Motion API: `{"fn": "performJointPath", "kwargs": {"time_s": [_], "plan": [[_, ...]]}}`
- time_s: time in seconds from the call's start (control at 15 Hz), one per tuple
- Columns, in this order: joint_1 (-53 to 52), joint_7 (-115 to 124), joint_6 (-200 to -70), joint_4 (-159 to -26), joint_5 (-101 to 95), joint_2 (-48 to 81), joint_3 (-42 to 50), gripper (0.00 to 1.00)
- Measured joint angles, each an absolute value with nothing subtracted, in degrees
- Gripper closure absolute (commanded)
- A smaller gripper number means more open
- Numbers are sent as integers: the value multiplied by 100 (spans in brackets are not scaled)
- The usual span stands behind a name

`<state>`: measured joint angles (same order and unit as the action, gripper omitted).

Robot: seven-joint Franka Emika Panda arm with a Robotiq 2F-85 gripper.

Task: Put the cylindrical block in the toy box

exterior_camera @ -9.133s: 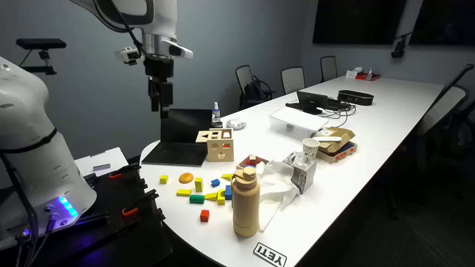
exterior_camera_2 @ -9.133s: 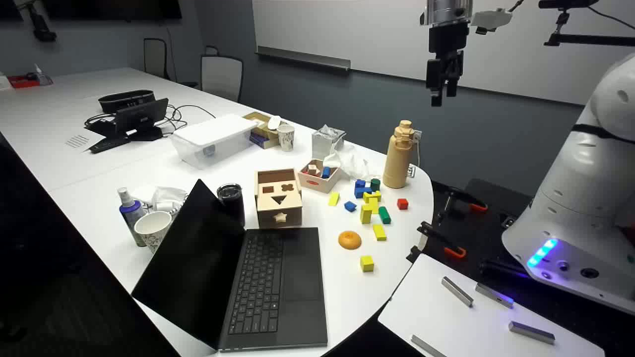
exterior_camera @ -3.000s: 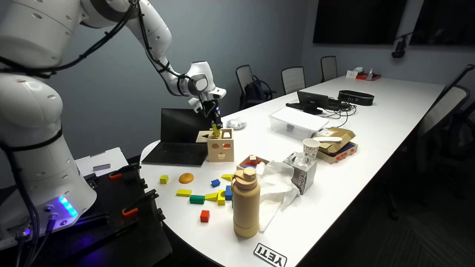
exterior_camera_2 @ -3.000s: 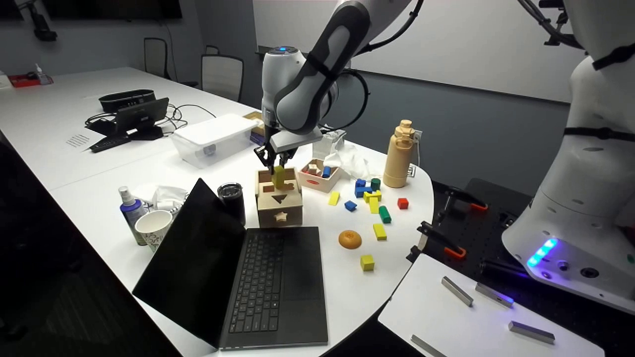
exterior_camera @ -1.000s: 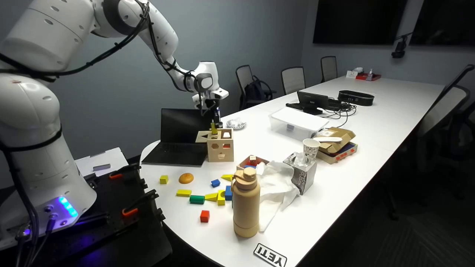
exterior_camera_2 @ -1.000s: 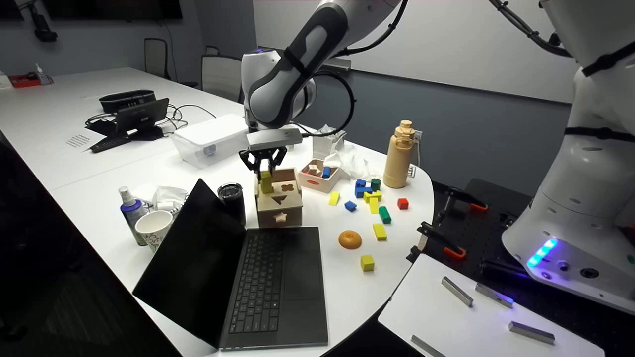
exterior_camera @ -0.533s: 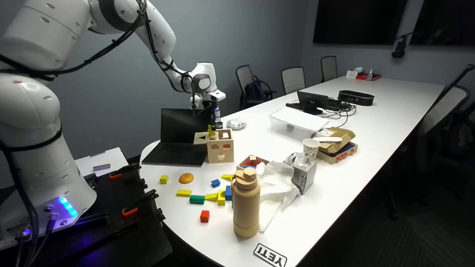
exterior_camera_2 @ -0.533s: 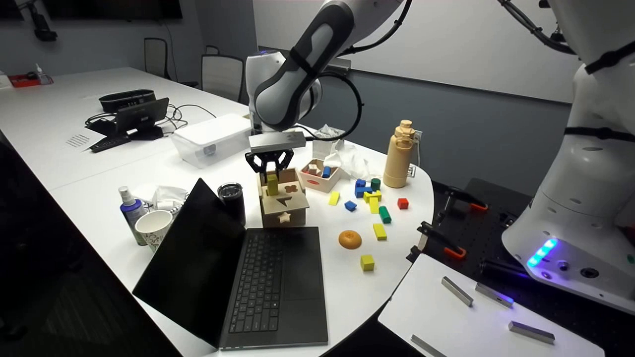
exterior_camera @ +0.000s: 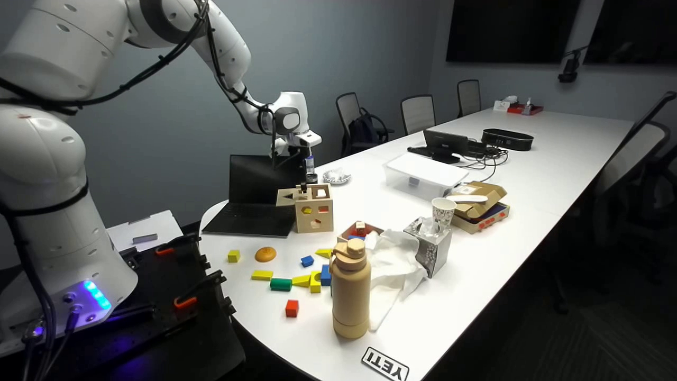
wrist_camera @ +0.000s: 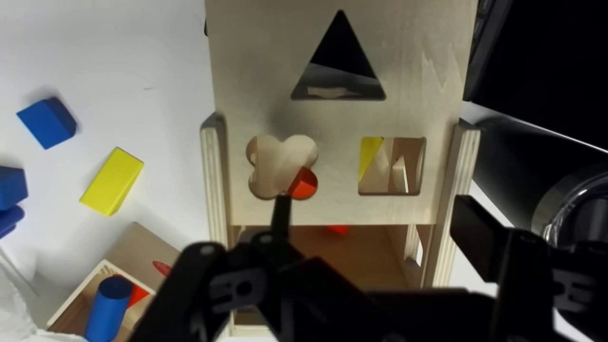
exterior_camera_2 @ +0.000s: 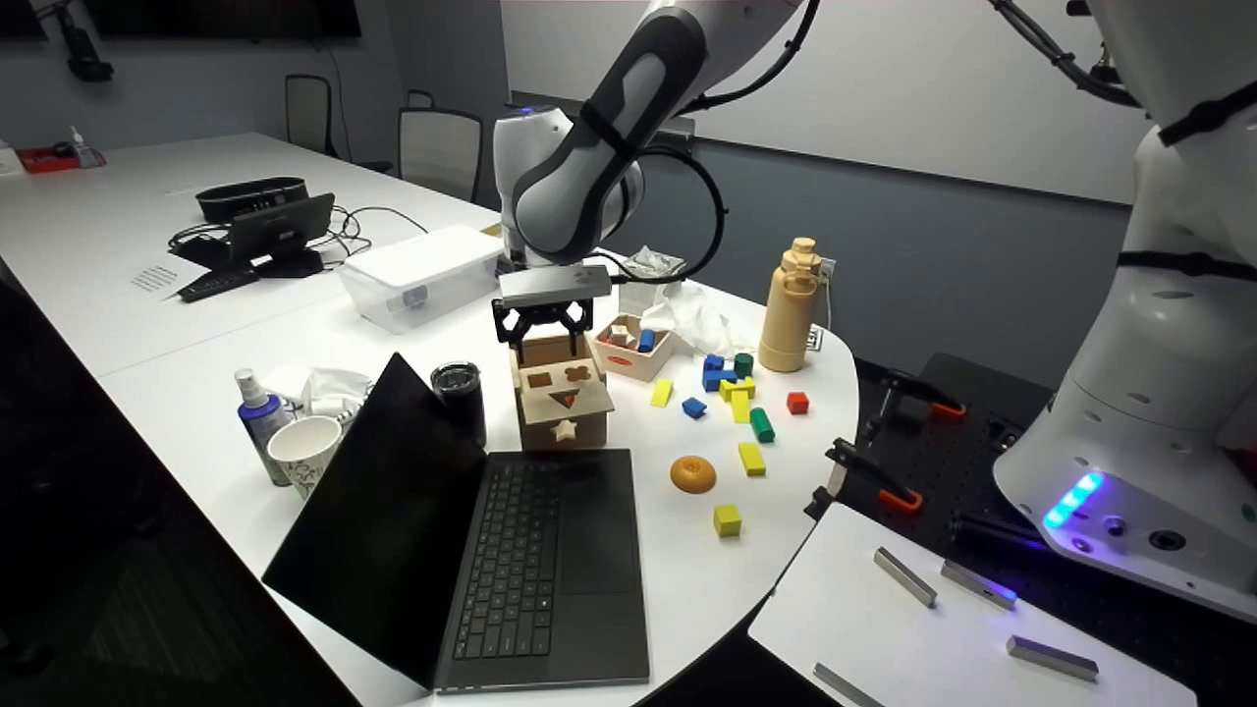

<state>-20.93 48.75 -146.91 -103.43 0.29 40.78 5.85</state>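
The pale wooden toy box [exterior_camera: 327,221] stands beside the laptop in both exterior views, its lid [exterior_camera_2: 538,401] partly slid out. In the wrist view the lid [wrist_camera: 332,118] shows triangle, clover and square holes. My gripper [exterior_camera_2: 548,346] is open and empty just over the lid; in the wrist view its fingertips [wrist_camera: 375,209] are wide apart. A yellow block [wrist_camera: 368,154] lies inside the box, partly seen through the square hole. A green cylinder [exterior_camera_2: 761,425] lies on the table. A blue cylinder [wrist_camera: 109,308] is in the small wooden tray.
A black tumbler [exterior_camera_2: 459,398] stands close beside the box, near the open laptop [exterior_camera_2: 550,570]. The small wooden tray [exterior_camera_2: 628,365] is on its other side. Several loose blocks, an orange dome [exterior_camera_2: 692,475] and the tan bottle [exterior_camera: 351,296] are on the table.
The yellow block, taken from the table earlier, stood in the square hole between my fingers half a second ago. My fingers have opened and it has dropped inside. The lid slid out slightly.
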Motion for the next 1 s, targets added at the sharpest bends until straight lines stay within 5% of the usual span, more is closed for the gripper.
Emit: {"fn": "performJointPath", "kwargs": {"time_s": [1.0], "plan": [[-1570,4401,-14360,-11210,21,3307,663,0]]}}
